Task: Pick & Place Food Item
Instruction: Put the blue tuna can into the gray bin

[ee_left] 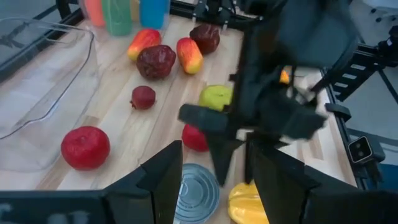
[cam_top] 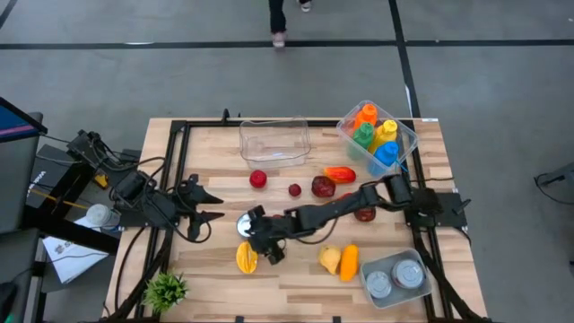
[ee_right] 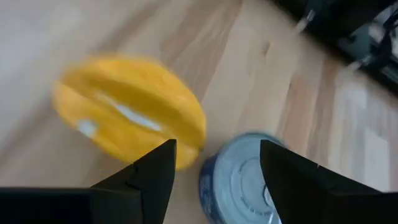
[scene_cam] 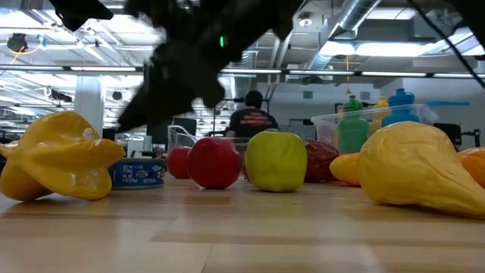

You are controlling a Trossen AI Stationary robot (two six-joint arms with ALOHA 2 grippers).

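Observation:
My right gripper (cam_top: 266,249) reaches across the table and hovers open over the near middle, between a yellow starfruit (cam_top: 246,257) and a tin can (cam_top: 244,224). Its wrist view shows the starfruit (ee_right: 130,121) and the can (ee_right: 239,180) just ahead of the open fingers. Both lie on the wooden table. My left gripper (cam_top: 213,206) waits open at the table's left side, pointing at the can (ee_left: 196,193). In the low view the starfruit (scene_cam: 61,155) rests on its side beside the can (scene_cam: 140,173).
A red apple (cam_top: 258,178), a small red fruit (cam_top: 294,189), a dark red fruit (cam_top: 323,187) and a red-orange pepper (cam_top: 339,174) lie mid-table. A clear tub (cam_top: 274,141) and a bin of bottles (cam_top: 377,135) stand far. A yellow pear (cam_top: 330,260), an orange fruit (cam_top: 349,262) and a bin of cans (cam_top: 395,278) sit near right.

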